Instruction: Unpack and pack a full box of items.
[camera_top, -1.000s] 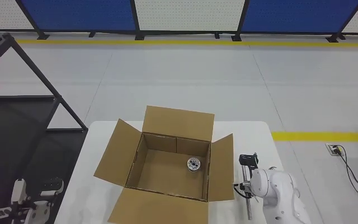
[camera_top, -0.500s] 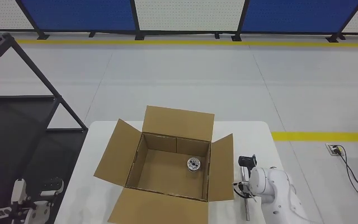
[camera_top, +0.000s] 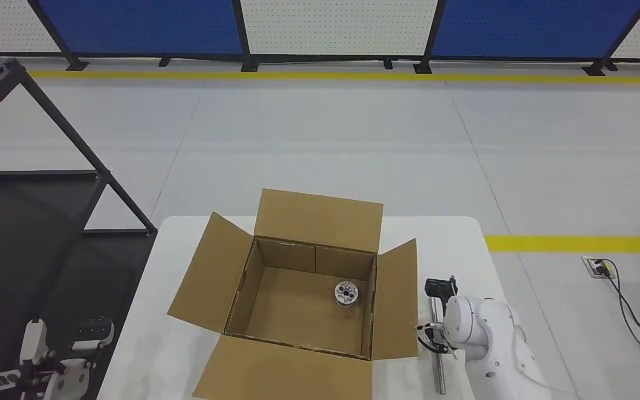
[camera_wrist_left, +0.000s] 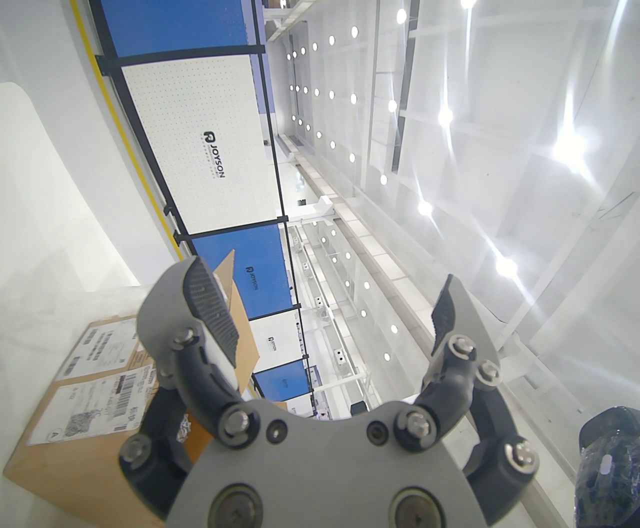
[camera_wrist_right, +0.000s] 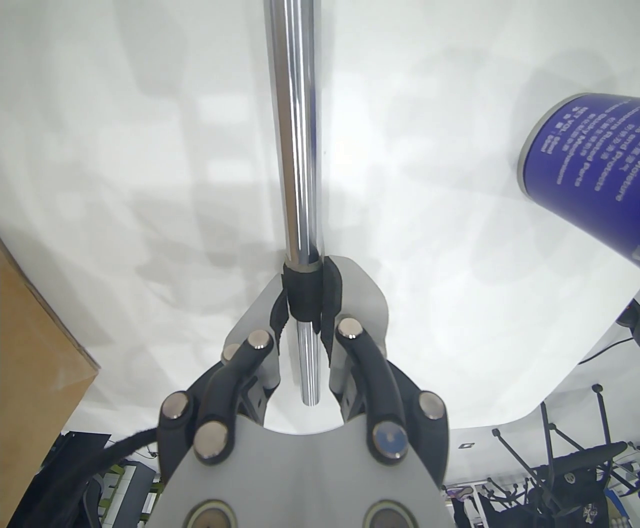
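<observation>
Chrome rod (camera_wrist_right: 295, 125) lengthwise along right hand (camera_wrist_right: 304, 300)

Brown cardboard box (camera_top: 320, 222), flaps spread open, small round item (camera_top: 346, 292) on its floor, chrome rod (camera_wrist_right: 295, 125) just outside it

The white arm (camera_top: 487, 340) bears a black cable; the left pincer (camera_wrist_left: 325, 290) shows grey plate, silver screws, ribbed black pads (camera_wrist_left: 207, 300).

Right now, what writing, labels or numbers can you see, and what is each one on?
White wall panel: a logo wordmark, brand name left unread.
Shipping labels on the cardboard box: barcodes and fine print, too small to read.
Blue can: white lettering, small and askew, left unread.
</observation>
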